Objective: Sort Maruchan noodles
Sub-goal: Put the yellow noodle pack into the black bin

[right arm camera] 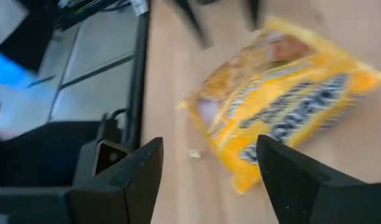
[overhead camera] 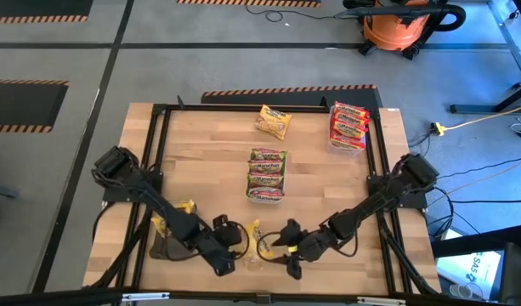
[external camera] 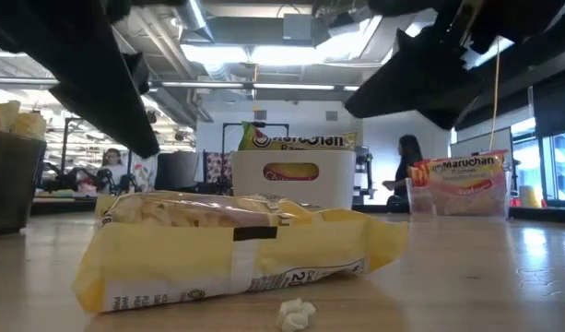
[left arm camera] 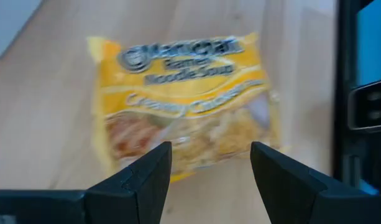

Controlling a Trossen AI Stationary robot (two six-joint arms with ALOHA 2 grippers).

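High view: the yellow packet (overhead camera: 260, 242) lies flat on the table (overhead camera: 201, 170) near the front edge, between my two grippers. My left gripper (overhead camera: 235, 248) sits just beside it on one side, my right gripper (overhead camera: 285, 246) just beside it on the other; both stand open, holding nothing. The packet's long axis seems to run front to back, though the arms crowd the view here. Left looks slightly nearer. Wrist views put the packet just ahead of each pair of fingers, so I judge a short reach enough.
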